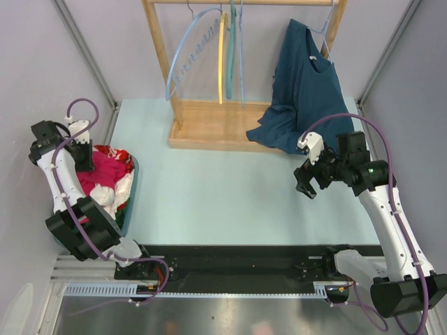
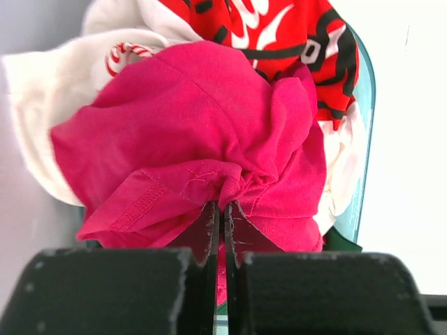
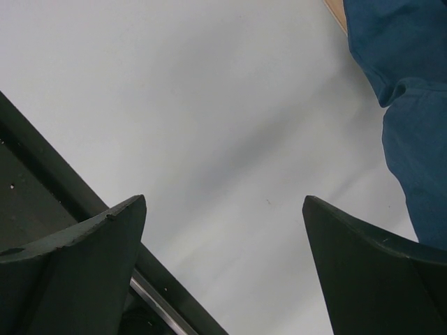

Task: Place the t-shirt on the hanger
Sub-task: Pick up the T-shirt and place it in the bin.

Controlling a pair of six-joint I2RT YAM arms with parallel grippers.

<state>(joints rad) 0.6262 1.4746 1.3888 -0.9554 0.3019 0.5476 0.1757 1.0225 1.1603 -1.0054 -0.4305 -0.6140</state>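
Jaws on the left gripper (image 2: pixel 222 209) are pinched tight on a bunched fold of the plain hot-pink cotton t-shirt (image 2: pixel 195 125), the two dark fingers pressed almost flat together with the hemmed cloth gathered just above their tips. The t-shirt lies crumpled on top of a heap in a teal-rimmed basket (image 2: pixel 364 125) at the left edge of the pale blue table (image 1: pixel 209 188). Beneath and behind it lies a red-and-white printed garment (image 2: pixel 279 35), with white cloth spilling out to both sides. In the top view the left arm reaches down into this basket from the near-left corner.

On the right side, the right gripper (image 3: pixel 223 202) hangs above bare tabletop with its jaws spread wide and nothing between them. The lower hem of a dark teal-blue shirt (image 3: pixel 405 105) lies just beyond it.

Farther back stands a wooden clothes rack (image 1: pixel 209 125) on a flat plank base. The dark teal-blue shirt hangs from the right end of its rail, its tail draped over the base onto the table. Left of that, the thin pale lavender-blue wire hanger (image 1: pixel 242 70) hangs bare and edge-on, well apart from the t-shirt. Next come a teal hanger (image 1: pixel 232 42) and a yellow hanger (image 1: pixel 222 63), and a thicker sky-blue notched hanger (image 1: pixel 187 59) is at the far left.
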